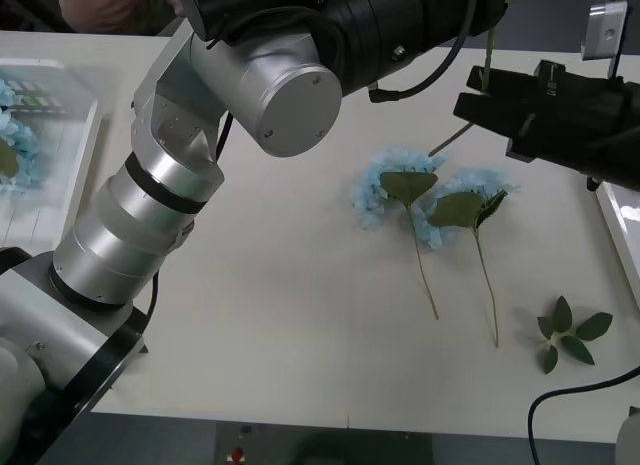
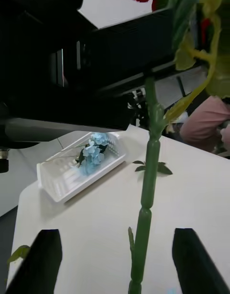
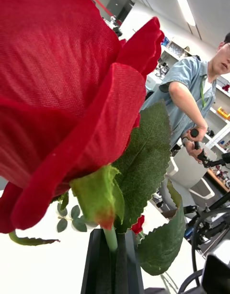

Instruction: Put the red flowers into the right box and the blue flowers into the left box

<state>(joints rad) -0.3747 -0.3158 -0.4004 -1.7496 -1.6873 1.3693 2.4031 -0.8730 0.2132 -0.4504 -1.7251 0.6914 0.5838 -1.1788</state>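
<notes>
My left gripper is shut on the stem of a red flower, held high above the far side of the table. Its green stem hangs down between the fingers of my right gripper, which stands open around the stem without touching it. In the front view the right gripper is at the far right, with the stem rising beside it. Two blue flowers lie mid-table. The left box holds more blue flowers. The right box shows at the right edge.
A loose green leaf sprig lies near the front right of the table. Another sprig lies beside the left box. My left arm crosses the table's left half. The table's near middle is bare.
</notes>
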